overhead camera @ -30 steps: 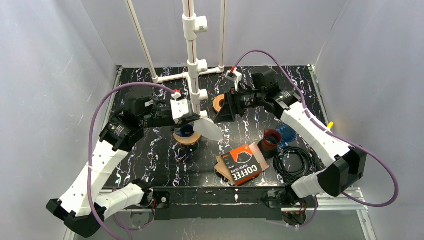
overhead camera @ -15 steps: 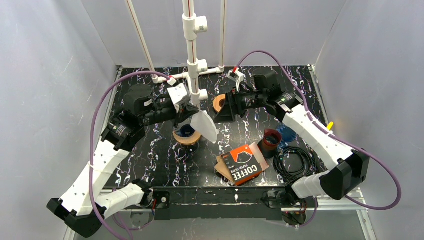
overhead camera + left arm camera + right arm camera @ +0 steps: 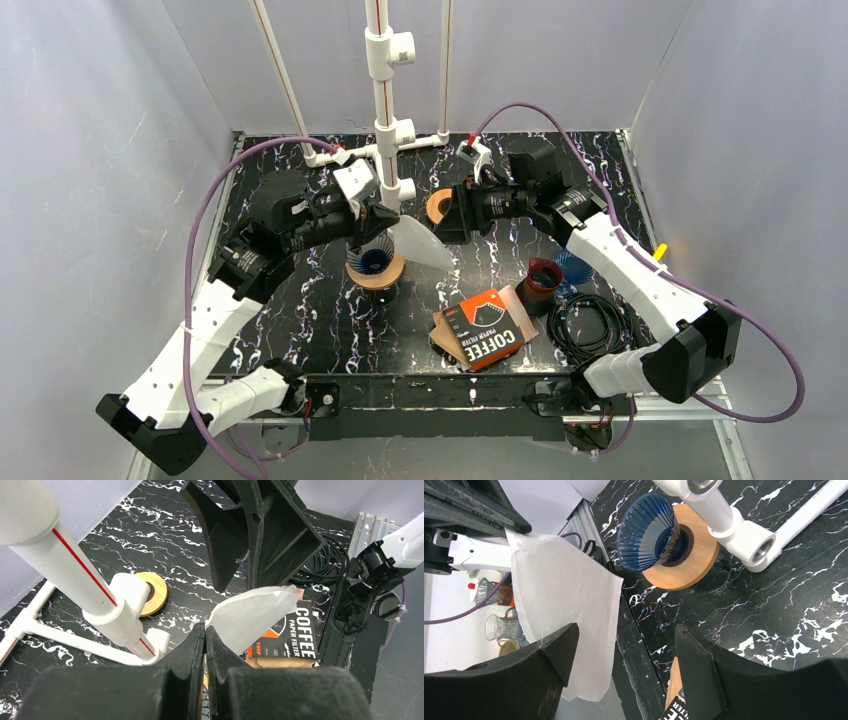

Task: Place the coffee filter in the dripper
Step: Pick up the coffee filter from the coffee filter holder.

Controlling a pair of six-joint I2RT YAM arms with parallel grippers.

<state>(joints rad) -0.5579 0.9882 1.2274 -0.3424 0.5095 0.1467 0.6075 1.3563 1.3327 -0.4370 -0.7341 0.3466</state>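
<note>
My left gripper [image 3: 384, 217] is shut on the tip of a white paper coffee filter [image 3: 418, 244], held in the air just right of the dripper. The filter also shows in the left wrist view [image 3: 252, 617] and the right wrist view [image 3: 561, 602]. The blue ribbed dripper [image 3: 374, 258] sits on a round wooden stand [image 3: 377, 274]; it shows in the right wrist view too [image 3: 646, 532]. My right gripper [image 3: 448, 214] is open, facing the filter from the right, with one finger [image 3: 551, 652] close to the filter's edge and nothing between the jaws.
A white pipe stand [image 3: 385, 100] rises behind the dripper. A coffee filter box [image 3: 487, 328] lies at the front. A dark red cup [image 3: 541, 280], a second blue dripper [image 3: 573, 266], a coiled black cable [image 3: 590, 325] and another wooden ring [image 3: 437, 207] are on the right.
My left gripper has turned, swinging the filter from hanging down to pointing right toward the right gripper. The right arm has barely moved.
</note>
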